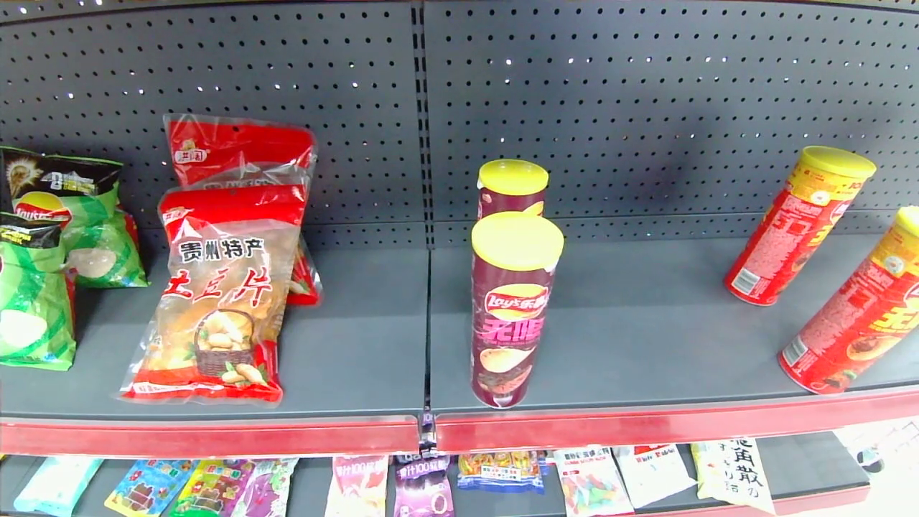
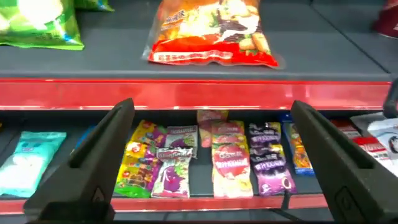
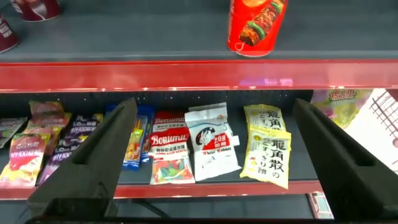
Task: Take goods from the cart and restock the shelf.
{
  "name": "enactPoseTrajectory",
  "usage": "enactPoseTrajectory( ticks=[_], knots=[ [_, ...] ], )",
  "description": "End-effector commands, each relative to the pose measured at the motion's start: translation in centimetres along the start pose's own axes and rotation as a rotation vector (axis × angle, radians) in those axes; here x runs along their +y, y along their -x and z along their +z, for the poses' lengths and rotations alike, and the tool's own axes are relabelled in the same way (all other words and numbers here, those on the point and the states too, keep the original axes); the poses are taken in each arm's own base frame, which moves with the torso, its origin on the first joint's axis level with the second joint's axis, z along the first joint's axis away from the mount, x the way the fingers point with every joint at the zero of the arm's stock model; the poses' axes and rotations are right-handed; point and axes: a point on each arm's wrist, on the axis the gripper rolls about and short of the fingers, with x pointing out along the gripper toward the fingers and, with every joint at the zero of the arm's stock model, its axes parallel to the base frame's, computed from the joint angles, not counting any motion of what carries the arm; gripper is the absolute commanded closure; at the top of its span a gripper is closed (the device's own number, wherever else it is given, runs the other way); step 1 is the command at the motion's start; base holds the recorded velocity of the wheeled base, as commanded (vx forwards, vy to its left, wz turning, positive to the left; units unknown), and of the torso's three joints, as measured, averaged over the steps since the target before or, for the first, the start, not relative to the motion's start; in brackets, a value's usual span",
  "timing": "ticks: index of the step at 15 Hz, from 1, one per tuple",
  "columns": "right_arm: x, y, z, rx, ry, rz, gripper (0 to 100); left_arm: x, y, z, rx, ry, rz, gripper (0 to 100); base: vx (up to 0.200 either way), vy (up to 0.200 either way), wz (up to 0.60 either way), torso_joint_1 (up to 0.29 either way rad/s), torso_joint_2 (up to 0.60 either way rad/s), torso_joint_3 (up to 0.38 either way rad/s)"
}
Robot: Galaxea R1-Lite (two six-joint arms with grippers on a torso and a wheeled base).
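- Rear purple can (image 1: 511, 188) is mostly hidden behind the front purple can (image 1: 511, 309), which is upright and yellow-lidded.
- My left gripper (image 2: 211, 104) and right gripper (image 3: 214, 102) gape wide, empty.

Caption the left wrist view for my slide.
Open left gripper facing the red shelf edge, candy packets below, red snack bag above.

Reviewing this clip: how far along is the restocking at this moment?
Done, apparently: the shelf already carries green bags, red bags, purple canisters and red canisters, though who placed them can't be told. In hand: nothing; the left gripper and right gripper are open and empty, facing the shelf front. Left: bare stretches between the canister groups suggest more goods could go up.
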Motion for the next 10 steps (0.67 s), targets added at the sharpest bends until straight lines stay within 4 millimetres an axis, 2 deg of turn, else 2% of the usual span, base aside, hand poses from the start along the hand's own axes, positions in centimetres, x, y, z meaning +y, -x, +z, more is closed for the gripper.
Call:
enactPoseTrajectory(
  ticks=[1,4,10],
  knots=[
    [0.0,0.04,-0.07,-0.006,-0.005,0.0,0,0.09,0.09,-0.06,-0.011,0.015,0.071,0,0.0,0.0,0.0,0.0,0.0,0.0],
    [0.0,0.04,-0.07,-0.006,-0.007,-0.002,0,-0.18,0.45,-0.51,-0.018,-0.036,-0.024,0,0.0,0.0,0.0,0.0,0.0,0.0],
    [0.05,0.05,-0.07,-0.006,-0.005,0.021,0,-0.19,0.45,-0.52,-0.017,-0.039,-0.028,0,0.0,0.0,0.0,0.0,0.0,0.0]
  ],
)
